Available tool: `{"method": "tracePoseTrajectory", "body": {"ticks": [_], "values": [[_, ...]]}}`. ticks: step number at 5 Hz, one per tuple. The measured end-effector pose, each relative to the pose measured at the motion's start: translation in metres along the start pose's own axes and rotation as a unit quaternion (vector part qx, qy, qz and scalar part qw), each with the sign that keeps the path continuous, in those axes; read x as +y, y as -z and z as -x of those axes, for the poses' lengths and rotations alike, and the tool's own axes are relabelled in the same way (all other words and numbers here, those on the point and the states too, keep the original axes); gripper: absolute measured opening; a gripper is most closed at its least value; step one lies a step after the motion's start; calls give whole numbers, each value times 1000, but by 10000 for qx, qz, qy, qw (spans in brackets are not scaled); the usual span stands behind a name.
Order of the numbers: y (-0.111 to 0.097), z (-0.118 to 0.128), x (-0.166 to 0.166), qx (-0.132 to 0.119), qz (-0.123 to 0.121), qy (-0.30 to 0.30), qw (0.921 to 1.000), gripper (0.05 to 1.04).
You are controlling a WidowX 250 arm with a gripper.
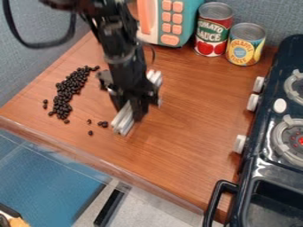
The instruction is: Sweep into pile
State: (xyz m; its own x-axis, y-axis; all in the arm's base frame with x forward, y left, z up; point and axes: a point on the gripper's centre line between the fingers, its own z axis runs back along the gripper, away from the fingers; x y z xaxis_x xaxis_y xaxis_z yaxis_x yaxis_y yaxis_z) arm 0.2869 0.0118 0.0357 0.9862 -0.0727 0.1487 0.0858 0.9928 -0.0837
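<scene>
Claw (137,107): closed on white plastic bar (122,120), centre | Small black beans (68,91), left: sweep gently, edge flat

The scene is brightly and fairly evenly lit, though the source's direction can't be told. A soft, pale sheen spreads over the wooden table (195,102). White glints edge the glossy black stove (284,170), light catches the metal lids of 2 cans (211,33), and the black arm (118,48) looks deeply dark.
</scene>
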Motion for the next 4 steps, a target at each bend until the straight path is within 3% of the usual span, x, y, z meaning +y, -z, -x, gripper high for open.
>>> {"method": "tracePoseTrajectory", "body": {"ticks": [2, 4], "values": [[23, 14, 3, 156, -268, 260, 9992, 389], [21, 20, 43, 202, -374, -86, 9991, 389]]}}
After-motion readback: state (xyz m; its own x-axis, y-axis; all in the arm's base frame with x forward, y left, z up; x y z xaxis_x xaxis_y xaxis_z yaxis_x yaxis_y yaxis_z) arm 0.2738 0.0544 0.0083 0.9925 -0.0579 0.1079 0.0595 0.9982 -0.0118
